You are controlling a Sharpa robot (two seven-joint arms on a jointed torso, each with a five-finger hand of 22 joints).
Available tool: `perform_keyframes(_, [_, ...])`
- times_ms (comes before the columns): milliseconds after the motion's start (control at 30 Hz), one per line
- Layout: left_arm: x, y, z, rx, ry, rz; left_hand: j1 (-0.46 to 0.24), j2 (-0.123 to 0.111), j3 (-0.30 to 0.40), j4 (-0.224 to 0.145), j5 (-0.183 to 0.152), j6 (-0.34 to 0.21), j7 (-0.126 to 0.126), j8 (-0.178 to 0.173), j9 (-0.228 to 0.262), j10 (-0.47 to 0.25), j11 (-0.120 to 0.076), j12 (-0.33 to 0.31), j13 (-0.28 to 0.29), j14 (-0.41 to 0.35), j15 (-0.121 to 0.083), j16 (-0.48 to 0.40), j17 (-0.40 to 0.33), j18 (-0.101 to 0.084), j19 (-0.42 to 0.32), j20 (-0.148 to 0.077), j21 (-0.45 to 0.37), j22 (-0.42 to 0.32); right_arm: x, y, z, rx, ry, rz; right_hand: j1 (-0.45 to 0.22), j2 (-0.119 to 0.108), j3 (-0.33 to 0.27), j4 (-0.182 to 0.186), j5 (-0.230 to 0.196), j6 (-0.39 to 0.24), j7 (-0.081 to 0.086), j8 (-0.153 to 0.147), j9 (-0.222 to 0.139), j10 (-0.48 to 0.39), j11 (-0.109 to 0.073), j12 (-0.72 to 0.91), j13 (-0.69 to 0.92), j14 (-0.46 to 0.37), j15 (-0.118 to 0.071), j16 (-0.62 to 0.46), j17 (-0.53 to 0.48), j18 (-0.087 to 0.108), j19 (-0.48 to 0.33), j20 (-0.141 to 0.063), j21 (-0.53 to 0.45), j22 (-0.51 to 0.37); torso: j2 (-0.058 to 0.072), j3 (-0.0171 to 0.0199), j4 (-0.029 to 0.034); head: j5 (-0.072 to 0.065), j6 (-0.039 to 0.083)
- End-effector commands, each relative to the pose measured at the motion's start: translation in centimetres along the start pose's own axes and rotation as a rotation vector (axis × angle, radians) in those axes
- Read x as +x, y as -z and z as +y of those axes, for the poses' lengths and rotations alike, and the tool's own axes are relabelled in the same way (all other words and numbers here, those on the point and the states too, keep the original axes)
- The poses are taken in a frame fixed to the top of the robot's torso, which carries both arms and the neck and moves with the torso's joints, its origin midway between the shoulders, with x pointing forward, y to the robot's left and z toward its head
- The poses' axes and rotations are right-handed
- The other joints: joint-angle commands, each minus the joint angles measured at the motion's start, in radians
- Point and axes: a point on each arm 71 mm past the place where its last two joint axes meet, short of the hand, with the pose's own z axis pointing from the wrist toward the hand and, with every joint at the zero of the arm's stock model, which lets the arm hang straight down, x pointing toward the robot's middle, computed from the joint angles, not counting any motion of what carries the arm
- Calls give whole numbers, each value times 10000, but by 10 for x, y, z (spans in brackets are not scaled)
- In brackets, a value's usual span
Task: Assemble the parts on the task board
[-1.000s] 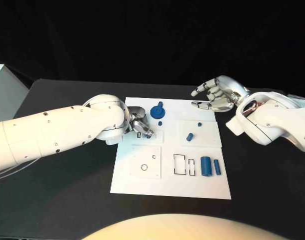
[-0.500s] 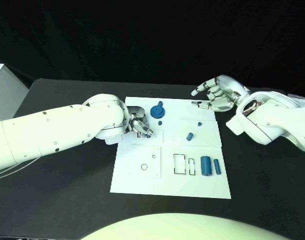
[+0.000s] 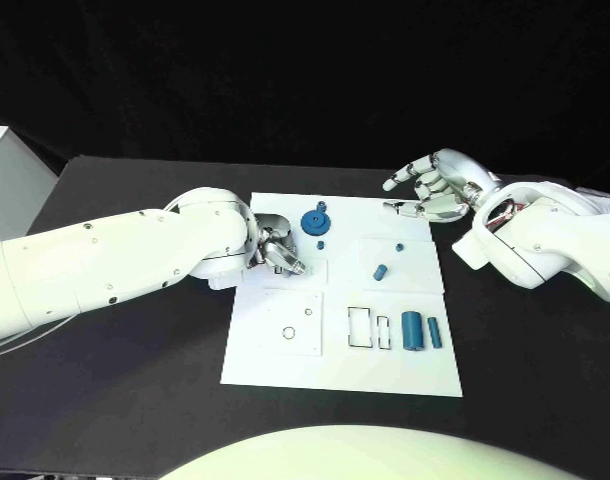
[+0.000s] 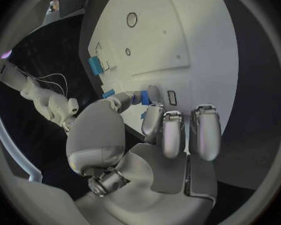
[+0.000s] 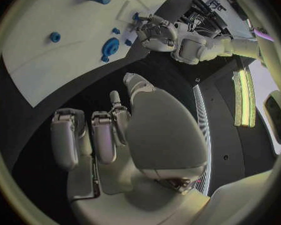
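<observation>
White task board (image 3: 284, 355) lies mid-table (image 3: 118, 400), carrying blue parts: a gear-like part (image 3: 317, 221) near its far edge, a small peg (image 3: 380, 270) in the middle, and two cylinders (image 3: 421, 331) side by side nearer the robot. From the head camera the left hand (image 3: 279, 250) looks merely curled over the board's left side; the left wrist view reveals a small blue part (image 4: 143, 97) pinched at its fingertips (image 4: 154, 93). The right hand (image 3: 439, 188) hovers off the board's far right corner, fingers loosely curled and spread, holding nothing.
</observation>
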Motion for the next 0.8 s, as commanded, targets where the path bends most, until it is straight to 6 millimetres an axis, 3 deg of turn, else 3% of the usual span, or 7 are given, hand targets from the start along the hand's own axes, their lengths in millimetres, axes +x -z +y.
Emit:
perform_keyframes(33, [6, -1, -3, 138, -262, 339, 427, 512, 1476, -1437, 35, 46, -66, 35, 9, 46, 11, 40, 3, 1040, 32, 33, 2634, -112, 63, 7, 51, 842, 1, 0, 1, -134, 48, 135, -97, 15, 47, -6, 20, -63, 9, -16, -12, -37, -5, -2, 875, 827, 68, -49, 1895, 137, 545, 44, -31, 1911, 7, -2, -1, 5, -5])
perform_keyframes(633, [2, -4, -3, 68, -118, 173, 363, 562, 1556, -1426, -16, 58, -54, 33, 3, 45, 21, 19, -20, 1040, 34, 33, 2634, -103, 40, 9, 36, 808, 1, 0, 1, -133, 47, 127, -97, 15, 47, -6, 20, -63, 9, -16, -12, -37, -5, -2, 875, 827, 68, -49, 1895, 137, 545, 44, -31, 1911, 5, 2, -3, -1, -7])
perform_keyframes(800, [3, -6, -4, 58, -96, 276, 217, 656, 1570, -1379, -169, 37, -39, 25, 1, 29, 32, -16, -57, 1040, 43, 33, 2634, -93, 11, 16, 14, 768, 1, 0, 1, -138, 49, 133, -140, -12, 105, -15, 35, -60, 7, -14, -18, -33, -7, 2, 873, 827, 67, -50, 1894, 138, 544, 43, -38, 1909, 7, 8, -1, 5, -17])
